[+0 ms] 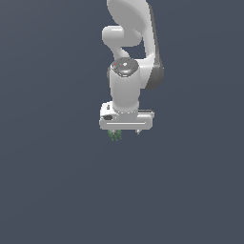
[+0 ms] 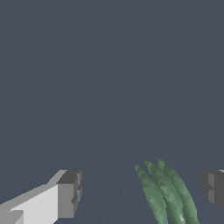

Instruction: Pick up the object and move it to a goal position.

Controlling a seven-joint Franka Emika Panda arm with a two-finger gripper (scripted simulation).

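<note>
Wrist view showed my gripper (image 2: 140, 192) spread wide — the object (image 2: 168, 194) stood between the pads, probably nearer one pad, untouched. Exterior view: it sat just under my gripper (image 1: 125, 132), left of centre.

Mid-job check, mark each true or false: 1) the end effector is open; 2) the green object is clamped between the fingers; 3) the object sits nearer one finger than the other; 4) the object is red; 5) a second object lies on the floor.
1) True: the end effector is open, with a wide gap between its fingers.
2) False: the green object touches neither finger.
3) True: it stands off-centre in the gap.
4) False: it is dark green.
5) False: only the one object shows.
</note>
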